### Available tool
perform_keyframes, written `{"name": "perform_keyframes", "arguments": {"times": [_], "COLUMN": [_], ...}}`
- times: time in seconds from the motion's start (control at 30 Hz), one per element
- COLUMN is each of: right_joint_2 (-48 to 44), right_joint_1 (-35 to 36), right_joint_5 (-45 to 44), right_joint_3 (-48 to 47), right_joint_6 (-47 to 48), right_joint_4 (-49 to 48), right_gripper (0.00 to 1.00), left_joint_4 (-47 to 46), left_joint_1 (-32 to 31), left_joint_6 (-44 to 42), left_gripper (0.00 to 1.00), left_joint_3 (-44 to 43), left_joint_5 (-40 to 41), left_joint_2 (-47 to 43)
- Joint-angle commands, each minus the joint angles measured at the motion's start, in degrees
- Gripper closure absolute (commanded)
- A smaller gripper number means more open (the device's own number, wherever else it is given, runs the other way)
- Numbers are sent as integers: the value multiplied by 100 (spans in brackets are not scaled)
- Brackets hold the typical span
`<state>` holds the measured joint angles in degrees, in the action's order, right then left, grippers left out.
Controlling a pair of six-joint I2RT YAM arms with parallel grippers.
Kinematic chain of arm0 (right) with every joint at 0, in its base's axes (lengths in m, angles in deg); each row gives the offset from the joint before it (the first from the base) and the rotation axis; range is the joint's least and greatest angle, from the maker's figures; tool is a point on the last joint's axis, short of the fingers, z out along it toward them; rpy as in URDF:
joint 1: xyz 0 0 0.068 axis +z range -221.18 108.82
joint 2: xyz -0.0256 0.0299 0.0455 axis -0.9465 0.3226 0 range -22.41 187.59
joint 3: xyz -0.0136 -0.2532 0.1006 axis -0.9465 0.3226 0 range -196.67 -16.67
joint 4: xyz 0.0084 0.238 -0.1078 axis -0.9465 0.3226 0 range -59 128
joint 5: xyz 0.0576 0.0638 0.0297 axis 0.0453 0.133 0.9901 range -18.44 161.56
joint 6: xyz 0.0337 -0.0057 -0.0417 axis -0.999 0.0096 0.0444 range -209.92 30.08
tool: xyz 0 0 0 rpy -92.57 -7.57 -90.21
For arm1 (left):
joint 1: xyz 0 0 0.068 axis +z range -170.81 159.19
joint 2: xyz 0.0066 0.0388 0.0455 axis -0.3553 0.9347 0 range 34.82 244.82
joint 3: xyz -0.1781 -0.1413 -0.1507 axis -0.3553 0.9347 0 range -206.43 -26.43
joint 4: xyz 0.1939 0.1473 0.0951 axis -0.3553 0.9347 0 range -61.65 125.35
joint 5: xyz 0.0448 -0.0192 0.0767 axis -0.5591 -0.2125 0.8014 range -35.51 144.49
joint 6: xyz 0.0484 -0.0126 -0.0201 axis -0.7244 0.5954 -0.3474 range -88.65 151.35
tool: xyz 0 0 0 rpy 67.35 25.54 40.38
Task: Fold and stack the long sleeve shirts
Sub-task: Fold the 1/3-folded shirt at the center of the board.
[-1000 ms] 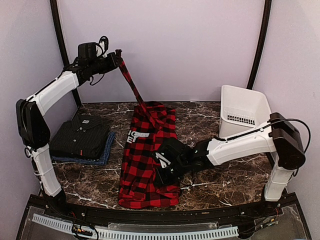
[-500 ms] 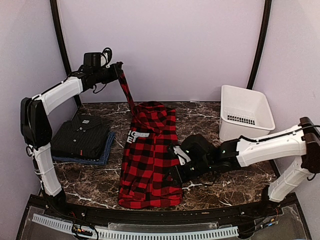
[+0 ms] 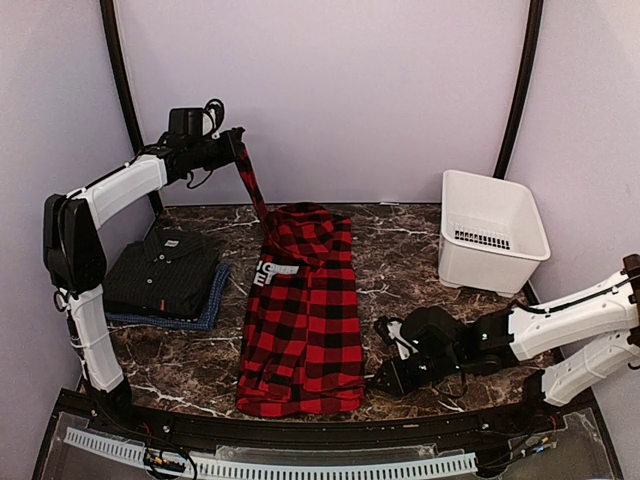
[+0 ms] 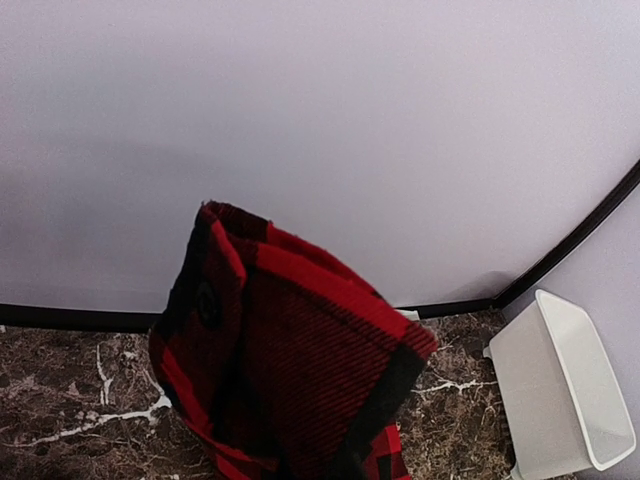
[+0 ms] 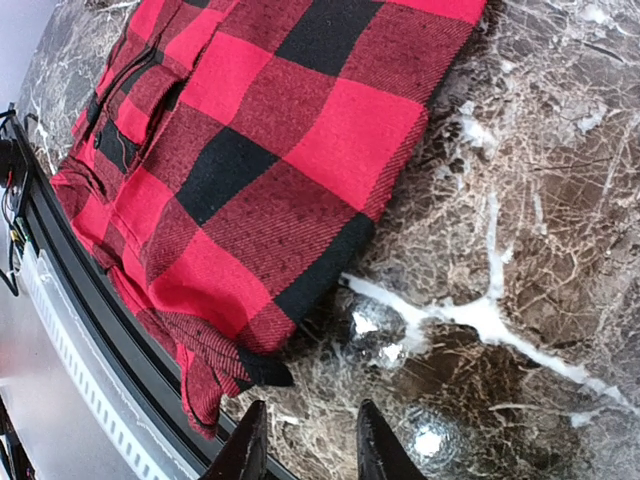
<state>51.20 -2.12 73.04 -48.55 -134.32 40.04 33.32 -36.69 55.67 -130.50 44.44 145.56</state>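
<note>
The soft red-and-black checked shirt [image 3: 300,330] lies in the middle of the tabletop [image 3: 420,250] down to the front edge, one sleeve [image 3: 255,185] pinched tight and held high by the left gripper [image 3: 236,140], its fingers hidden under cloth, while the right gripper [image 5: 308,452] has its half-seen fingers [image 5: 248,450] slightly apart, holding nothing.

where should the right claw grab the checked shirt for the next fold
Take the near right corner of the checked shirt, at the hem, coming in low from the right. That corner lies flat on the table with its edge free, just beside the open right claw, and the left claw holds the sleeve up at the far end.
</note>
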Motion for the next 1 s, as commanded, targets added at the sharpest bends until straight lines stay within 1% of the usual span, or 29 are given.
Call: {"name": "perform_keyframes", "arguments": {"times": [0.0, 0.23, 0.37, 0.63, 0.97], "right_joint_2": [170, 736, 830, 751, 318], "right_joint_1": [93, 247, 321, 513, 756], "right_joint_5": [-128, -130, -196, -317, -541], "right_joint_3": [120, -92, -178, -239, -237], "right_joint_6": [-30, 82, 81, -10, -215], "right_joint_4": [-707, -877, -880, -793, -297], "right_gripper": [73, 76, 80, 100, 100], "left_joint_4": [65, 147, 186, 182, 197], "left_joint_1": [41, 41, 41, 41, 48], "left_joint_6": [-32, -33, -32, -12, 59], "left_gripper": [100, 100, 100, 100, 100], "left_joint_3": [-122, -227, -262, -309, -452], "left_joint_5": [-51, -70, -67, -55, -48], "left_joint_2": [-64, -32, -15, 66, 207]}}
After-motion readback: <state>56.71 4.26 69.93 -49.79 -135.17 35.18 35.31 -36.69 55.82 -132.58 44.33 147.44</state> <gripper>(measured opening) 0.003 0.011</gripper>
